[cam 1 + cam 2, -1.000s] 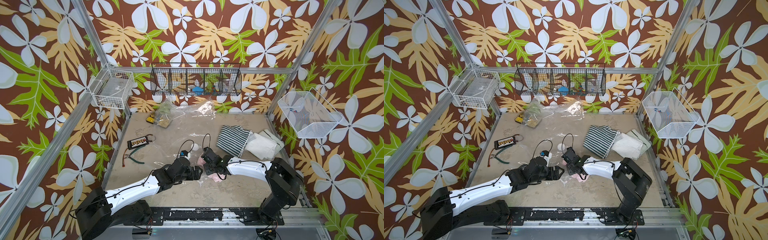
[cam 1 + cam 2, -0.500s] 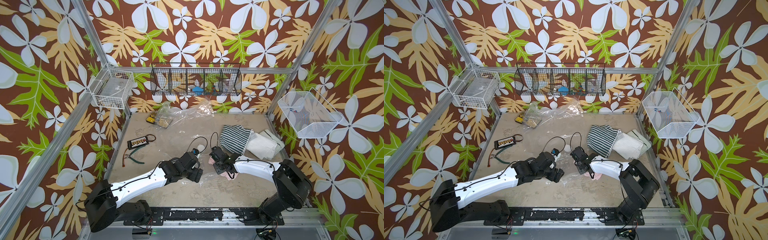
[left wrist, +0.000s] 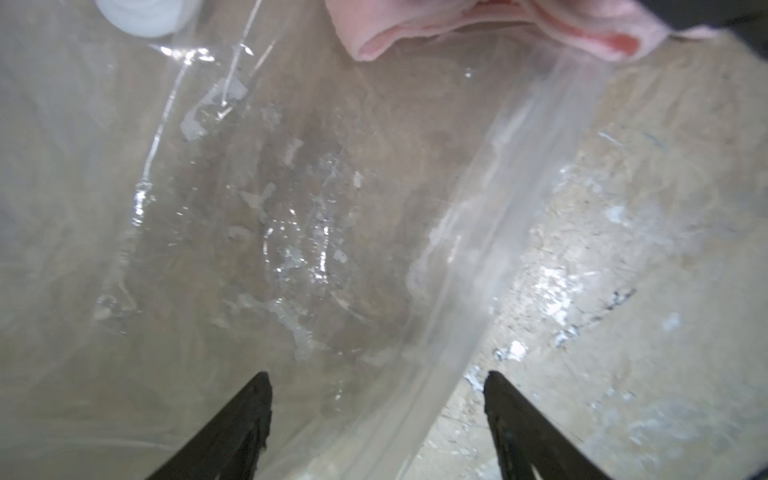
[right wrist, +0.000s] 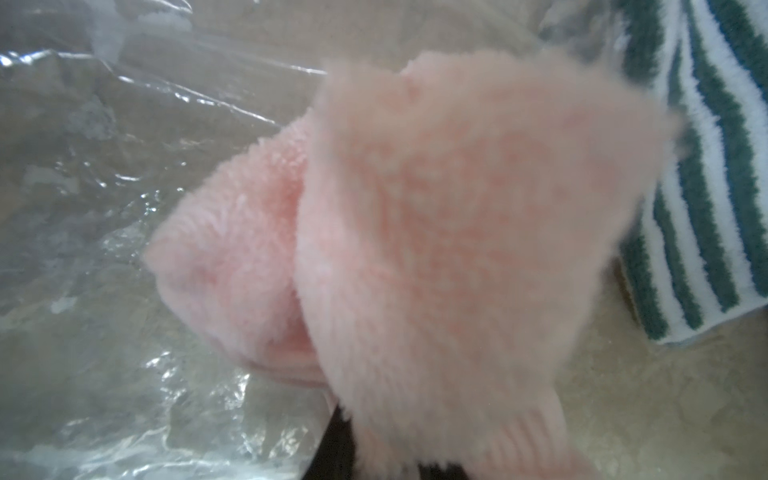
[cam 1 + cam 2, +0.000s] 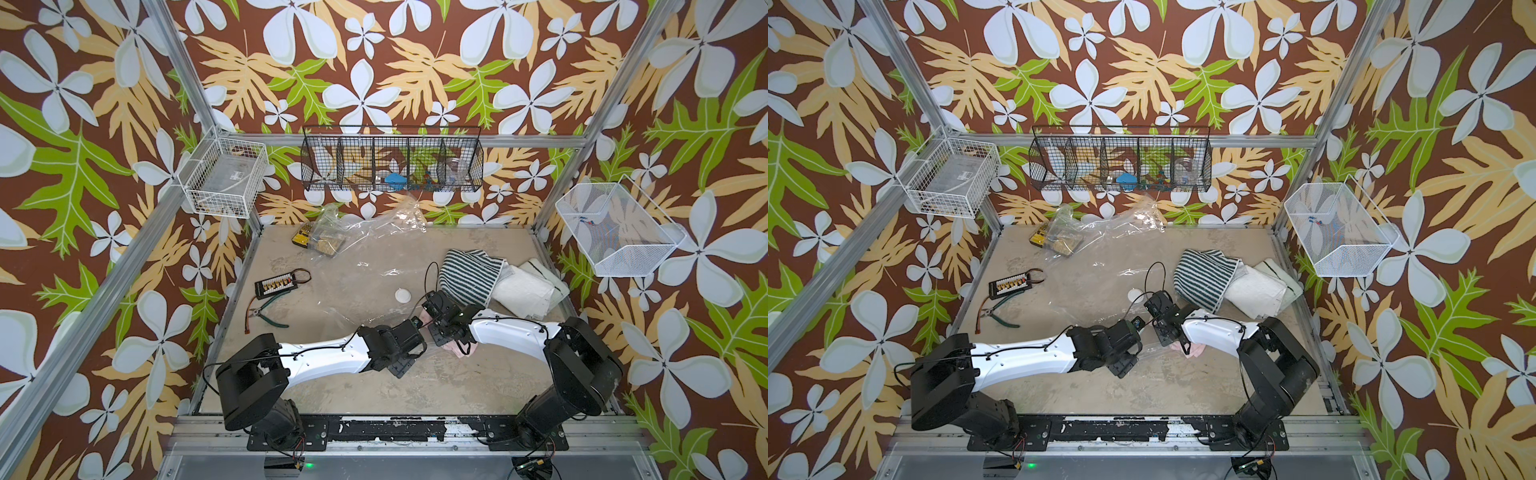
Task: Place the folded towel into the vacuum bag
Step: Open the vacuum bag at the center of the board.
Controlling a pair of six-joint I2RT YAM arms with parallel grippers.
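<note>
Where the clear vacuum bag (image 5: 353,274) lies spread over the middle of the desk (image 5: 457,386) in both top views, its round white valve cap (image 5: 402,295) faces up near the two wrists. The folded pink towel (image 5: 459,351) shows under the right tool (image 5: 441,332) at the bag's near edge. A striped towel (image 5: 469,274) and a white towel (image 5: 523,289) lie by the right wall.

In the left wrist view, the left tool (image 3: 376,373) stands wide and grips nothing, and the bag's zip strip (image 3: 469,257) runs across the gap below it.

In the right wrist view, the pink towel hangs pinched in the right tool and hides most of its fingers. Crinkled bag plastic lies alongside, and whether any towel is inside cannot be told.
</note>
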